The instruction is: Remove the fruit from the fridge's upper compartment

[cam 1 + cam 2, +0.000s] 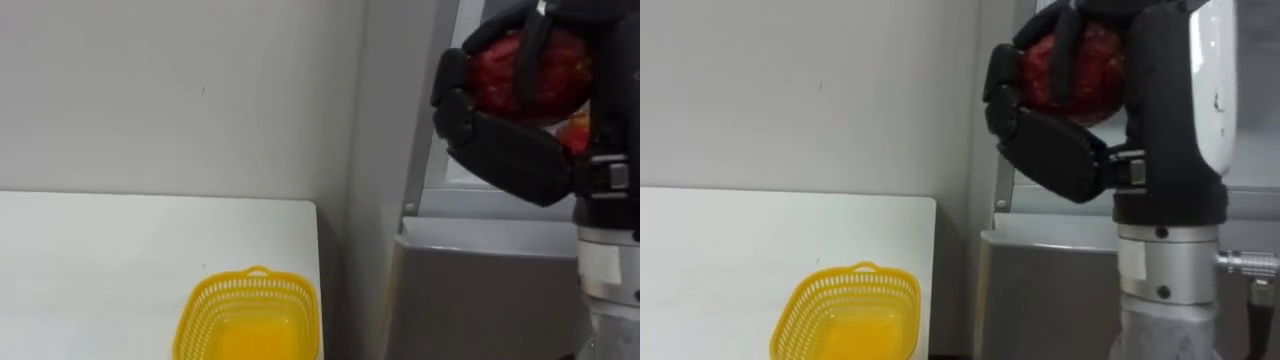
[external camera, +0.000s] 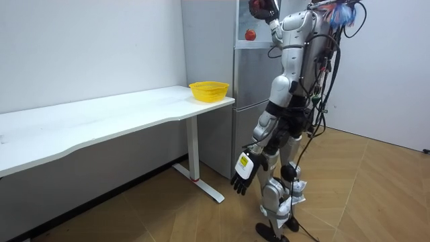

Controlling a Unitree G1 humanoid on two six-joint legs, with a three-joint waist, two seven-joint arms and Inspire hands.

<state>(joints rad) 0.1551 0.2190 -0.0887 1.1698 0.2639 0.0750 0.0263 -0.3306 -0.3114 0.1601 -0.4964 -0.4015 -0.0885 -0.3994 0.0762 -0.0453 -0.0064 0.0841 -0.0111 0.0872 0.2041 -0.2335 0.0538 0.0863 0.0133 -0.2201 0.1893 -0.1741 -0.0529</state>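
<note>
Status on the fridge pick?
Right hand shut on red fruit, raised by upper fridge. Left hand open, hanging at side. Yellow basket on table, nothing blocking.

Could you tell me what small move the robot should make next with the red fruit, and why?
Probably swing the right hand left and down toward the yellow basket on the table. Its fingers are already curled round the red fruit, held high by the fridge, and the basket looks empty.

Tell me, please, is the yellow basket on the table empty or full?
Empty: the basket shows only its bare yellow bottom; the red fruit is in the right hand.
</note>
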